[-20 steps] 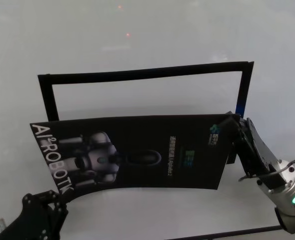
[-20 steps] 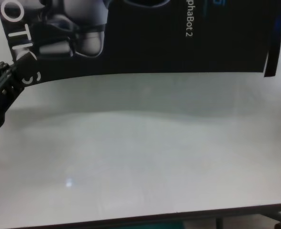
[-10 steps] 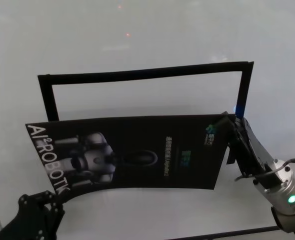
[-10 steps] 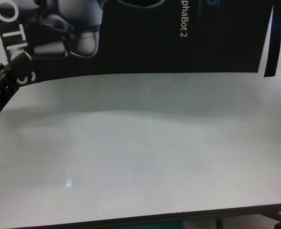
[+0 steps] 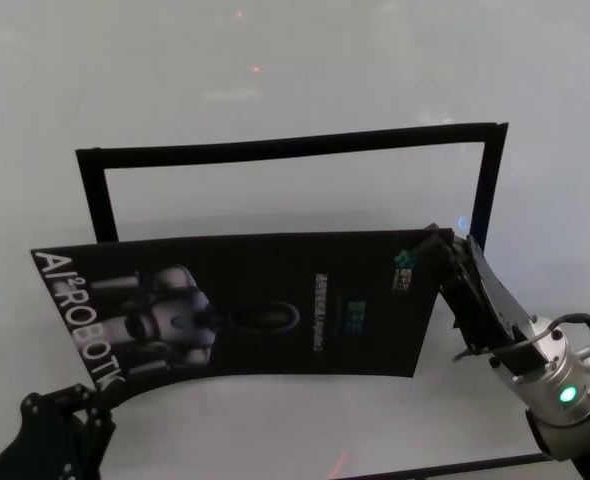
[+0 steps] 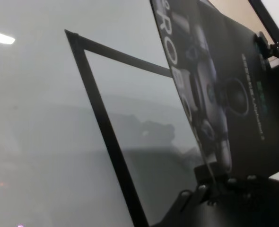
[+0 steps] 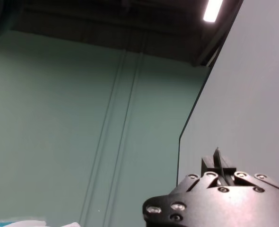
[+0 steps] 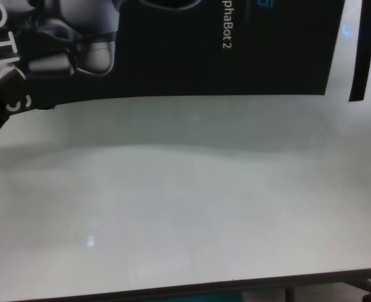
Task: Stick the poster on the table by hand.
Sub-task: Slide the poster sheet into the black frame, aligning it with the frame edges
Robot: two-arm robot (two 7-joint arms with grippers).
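The poster (image 5: 275, 310) is thin glossy black sheet; the table (image 8: 185, 214) glossy smooth white; right gripper (image 5: 437, 240) matt black

Left gripper (image 6: 215, 191) clamped on edge of poster (image 6: 224, 90), sheet rising away from fingertips above glossy white table (image 6: 40, 142), black strip frame (image 6: 106, 137) lying flat beside gripper.

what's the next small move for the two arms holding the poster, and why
Probably carry the large black glossy robot poster further to the left: left end effector and right end effector hold its ends short of the outline on the white table.
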